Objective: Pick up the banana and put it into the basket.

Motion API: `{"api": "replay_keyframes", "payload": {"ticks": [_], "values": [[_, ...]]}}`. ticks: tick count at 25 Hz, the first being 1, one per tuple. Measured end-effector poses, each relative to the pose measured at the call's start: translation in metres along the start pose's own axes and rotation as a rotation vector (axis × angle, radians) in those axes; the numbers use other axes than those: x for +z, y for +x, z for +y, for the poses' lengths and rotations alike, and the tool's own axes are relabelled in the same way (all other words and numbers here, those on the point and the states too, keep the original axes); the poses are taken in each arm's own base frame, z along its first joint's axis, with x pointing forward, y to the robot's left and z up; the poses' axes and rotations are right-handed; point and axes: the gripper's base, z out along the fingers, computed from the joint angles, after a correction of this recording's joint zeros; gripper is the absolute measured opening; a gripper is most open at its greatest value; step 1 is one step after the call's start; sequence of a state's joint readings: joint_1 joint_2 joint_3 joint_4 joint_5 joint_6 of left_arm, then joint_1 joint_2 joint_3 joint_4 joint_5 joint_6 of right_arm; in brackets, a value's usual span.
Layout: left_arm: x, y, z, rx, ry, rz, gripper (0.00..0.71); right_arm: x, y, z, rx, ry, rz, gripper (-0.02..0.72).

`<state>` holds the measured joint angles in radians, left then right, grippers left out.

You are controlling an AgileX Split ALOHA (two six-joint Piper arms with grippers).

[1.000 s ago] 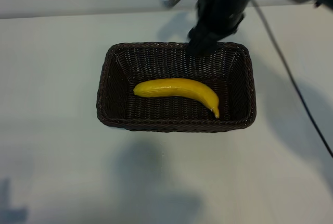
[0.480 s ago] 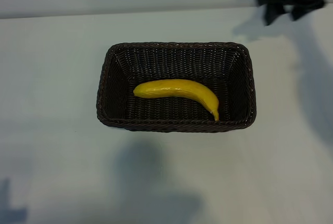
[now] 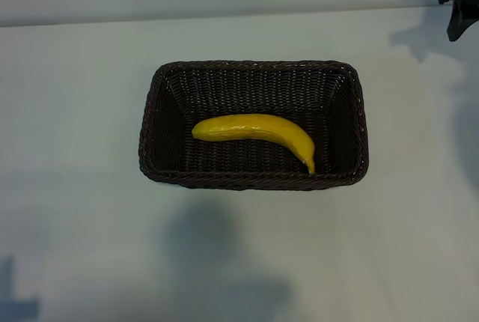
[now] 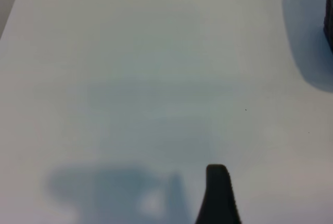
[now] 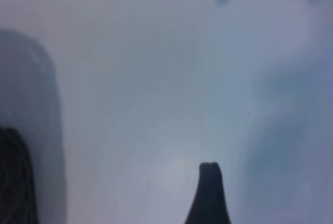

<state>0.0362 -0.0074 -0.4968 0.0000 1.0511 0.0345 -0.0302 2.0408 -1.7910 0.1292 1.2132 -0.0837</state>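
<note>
Your banana [image 3: 258, 132] lies flat inside the basket [image 3: 253, 180], stem end toward the near right corner; nothing else is in there; the basket sits mid-table [image 3: 75, 112] with nothing crowding it; right gripper [image 3: 458, 7] is at the far right edge, jaws apart, empty; left gripper [image 4: 218, 195] parked over bare table, jaws apart.

Was a plain white table [image 3: 82, 247], matte, crossed by soft grey shadows near its front edge and far right corner.
</note>
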Motion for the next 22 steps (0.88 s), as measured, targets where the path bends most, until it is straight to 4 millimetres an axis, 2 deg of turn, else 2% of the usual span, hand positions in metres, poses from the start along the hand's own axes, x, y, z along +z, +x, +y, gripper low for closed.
{"api": "replay_keyframes", "payload": {"ticks": [4, 8, 18, 22], "values": [[0.000, 0.000, 0.000, 0.000, 0.000, 0.000, 0.560, 0.006, 0.013, -0.002, -0.011, 0.019, 0.048, 0.584], [0.000, 0.000, 0.000, 0.000, 0.000, 0.000, 0.560, 0.000, 0.045, -0.003, -0.033, 0.055, 0.108, 0.584], [0.000, 0.000, 0.000, 0.000, 0.000, 0.000, 0.560, -0.066, 0.144, 0.007, -0.025, 0.077, 0.060, 0.583], [0.000, 0.000, 0.000, 0.000, 0.000, 0.000, 0.560, -0.084, 0.186, 0.010, 0.001, 0.080, 0.018, 0.583]]}}
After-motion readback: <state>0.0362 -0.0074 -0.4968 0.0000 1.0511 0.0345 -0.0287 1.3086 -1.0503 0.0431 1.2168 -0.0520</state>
